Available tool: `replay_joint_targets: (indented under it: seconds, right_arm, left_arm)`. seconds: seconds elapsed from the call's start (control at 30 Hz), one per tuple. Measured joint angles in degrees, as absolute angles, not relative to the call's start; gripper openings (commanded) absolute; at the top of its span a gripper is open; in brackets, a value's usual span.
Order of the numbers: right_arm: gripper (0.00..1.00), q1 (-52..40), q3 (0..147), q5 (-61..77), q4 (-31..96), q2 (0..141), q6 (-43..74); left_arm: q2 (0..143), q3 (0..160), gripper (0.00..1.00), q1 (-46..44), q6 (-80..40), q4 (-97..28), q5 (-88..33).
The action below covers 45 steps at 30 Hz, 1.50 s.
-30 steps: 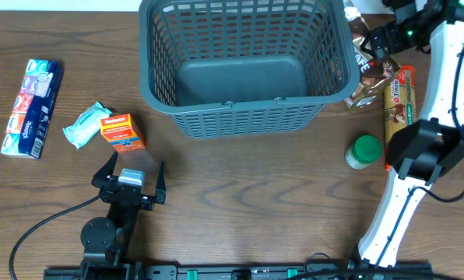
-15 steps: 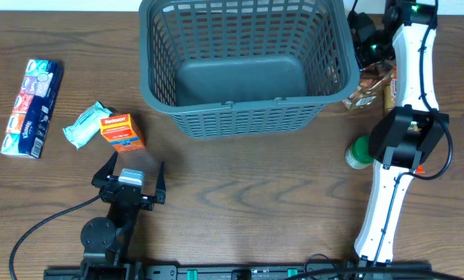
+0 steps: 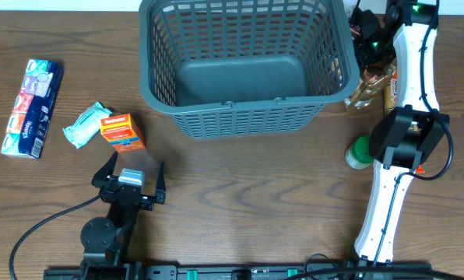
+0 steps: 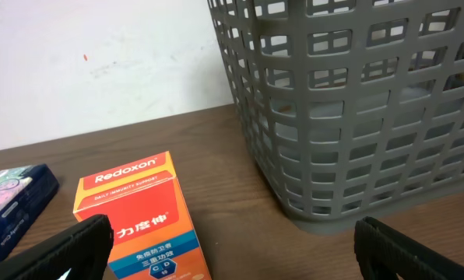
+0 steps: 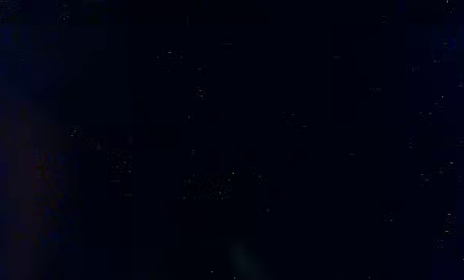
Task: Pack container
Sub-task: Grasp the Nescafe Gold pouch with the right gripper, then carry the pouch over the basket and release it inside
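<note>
Left gripper (image 3: 132,176) rests low on the table (image 3: 255,210) in front of the basket's left corner, its two fingers spread wide with nothing between them. Across the table the right gripper (image 3: 364,35) is up against the outside of the container's right rim, dark and bunched against the lattice. Whether its fingers are apart or closed I cannot tell, and the right wrist view is almost wholly black. One container (image 3: 247,117), a large dark grey slotted basket, stands at the far middle of the table, its solid floor showing bare. To its left lie three things. One orange Redoxon box (image 3: 122,132) touches one crumpled pale blue and white packet (image 3: 82,124), and one patterned tissue pack (image 3: 32,109) lies well apart near the left edge. To the basket's right, just beside its wall, sits one shiny brown snack packet (image 3: 366,84). A strip of an orange wrapper (image 3: 388,93) is mostly hidden by the right arm, and nearer the front stands one green-lidded jar (image 3: 363,152).
</note>
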State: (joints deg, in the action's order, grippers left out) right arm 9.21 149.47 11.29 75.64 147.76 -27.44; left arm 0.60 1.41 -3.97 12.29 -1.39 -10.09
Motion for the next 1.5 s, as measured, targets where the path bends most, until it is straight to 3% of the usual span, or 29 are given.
replay_joint_targets:
  seconds: [0.23, 0.5, 0.9, 1.17, 1.5]
  right_arm:
    - [0.01, 11.05, 147.59, 10.17, 72.05, 143.04, -19.11]
    - [0.01, 13.32, 147.17, 9.91, 68.40, 125.56, -12.03]
    - [0.01, 8.01, 147.59, 25.28, 62.13, 103.88, -7.75]
    - [0.01, -4.25, 147.92, 27.79, 66.02, 102.89, -1.41]
    - [0.01, -14.28, 147.89, 8.91, 72.64, 113.38, 12.23]
  left_arm:
    - [0.60, 1.41, 0.99, -3.97, 12.29, -1.39, -10.09]
    - [0.60, 1.41, 0.98, -3.97, 12.29, -1.41, -10.09]
    - [0.60, 1.41, 0.99, -3.97, 12.29, -1.41, -10.09]
    - [0.60, 1.41, 0.98, -3.97, 12.29, -1.41, -10.09]
    - [0.60, 1.41, 0.98, -3.97, 12.29, -1.41, -10.09]
